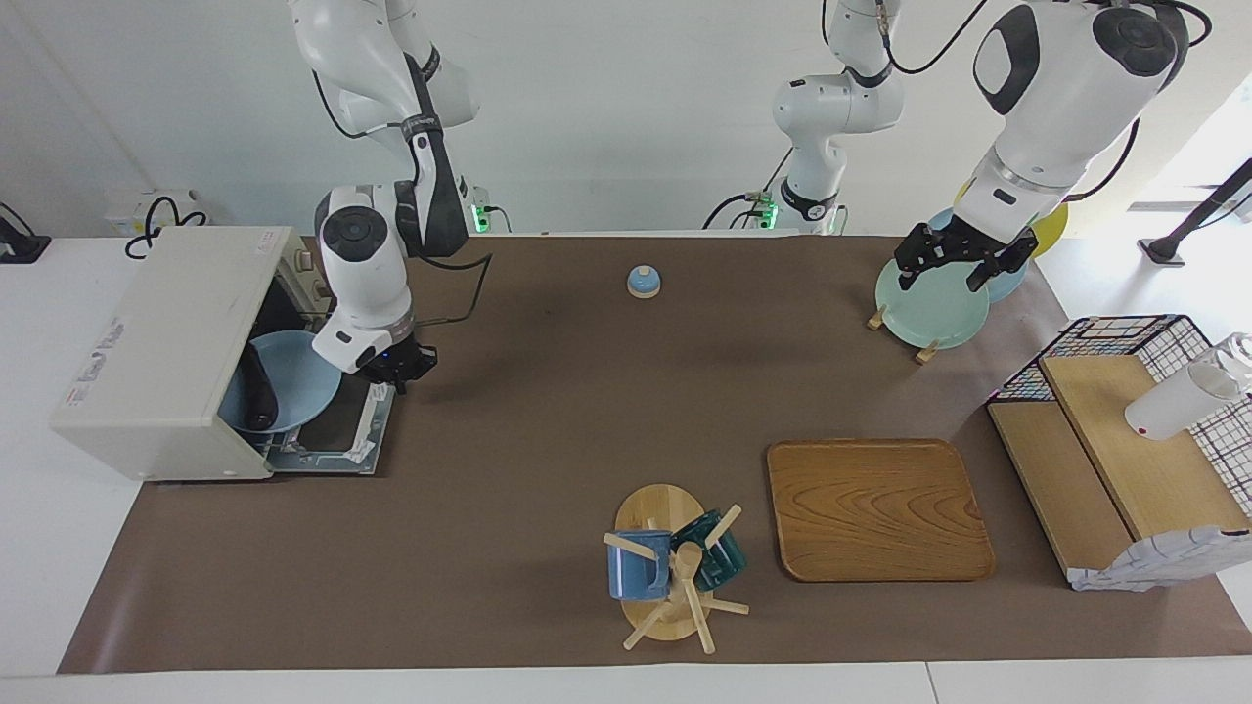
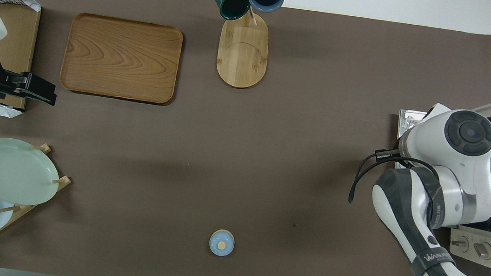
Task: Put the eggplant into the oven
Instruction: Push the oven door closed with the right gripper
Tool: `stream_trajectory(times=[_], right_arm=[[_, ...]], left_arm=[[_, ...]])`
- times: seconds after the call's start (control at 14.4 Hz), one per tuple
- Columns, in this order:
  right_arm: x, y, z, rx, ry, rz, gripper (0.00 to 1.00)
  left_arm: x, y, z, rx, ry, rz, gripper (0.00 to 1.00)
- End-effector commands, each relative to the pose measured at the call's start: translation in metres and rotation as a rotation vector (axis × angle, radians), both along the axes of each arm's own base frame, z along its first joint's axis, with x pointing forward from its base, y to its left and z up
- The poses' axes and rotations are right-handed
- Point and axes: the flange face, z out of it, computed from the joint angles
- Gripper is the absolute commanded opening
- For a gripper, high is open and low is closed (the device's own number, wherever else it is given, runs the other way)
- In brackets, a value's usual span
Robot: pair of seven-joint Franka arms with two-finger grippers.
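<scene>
Right gripper [image 1: 396,372] pinched shut, empty, over oven [image 1: 147,352] door's edge; eggplant [image 1: 256,391] on plate [image 1: 293,376] inside oven | overhead: left gripper [image 2: 40,90] wide, waiting, well apart from oven | step: placed; next likely shutting door

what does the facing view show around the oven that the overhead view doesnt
Only the facing view shows inside the cream-white toaster oven: a dark purple-black eggplant lies on a light blue plate in its mouth, above the lowered glass door. It also shows the right pincer shut and empty over the door's edge.

Both views show the oven's knobs; in the overhead view the right arm covers the opening.

Both show the oven, the blue bell-shaped knob and the left pincer, open, waiting.
</scene>
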Motion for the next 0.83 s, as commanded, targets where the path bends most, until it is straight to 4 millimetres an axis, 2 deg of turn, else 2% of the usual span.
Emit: stream_trajectory(times=[0.0, 0.49, 0.63, 0.77], right_arm=[[-0.001, -0.01, -0.006, 0.01, -0.005, -0.032, 0.0], [-0.019, -0.022, -0.032, 0.022, -0.016, -0.041, 0.0], [-0.017, -0.017, -0.029, -0.002, -0.011, 0.013, 0.0], [-0.006, -0.018, -0.016, -0.074, 0.011, 0.091, 0.0]], left_arm=[[-0.002, 0.003, 0.004, -0.002, 0.0, 0.015, 1.0], [-0.002, 0.003, 0.004, -0.002, 0.0, 0.015, 1.0], [-0.002, 0.003, 0.004, -0.002, 0.0, 0.015, 1.0], [-0.002, 0.003, 0.004, -0.002, 0.0, 0.015, 1.0]])
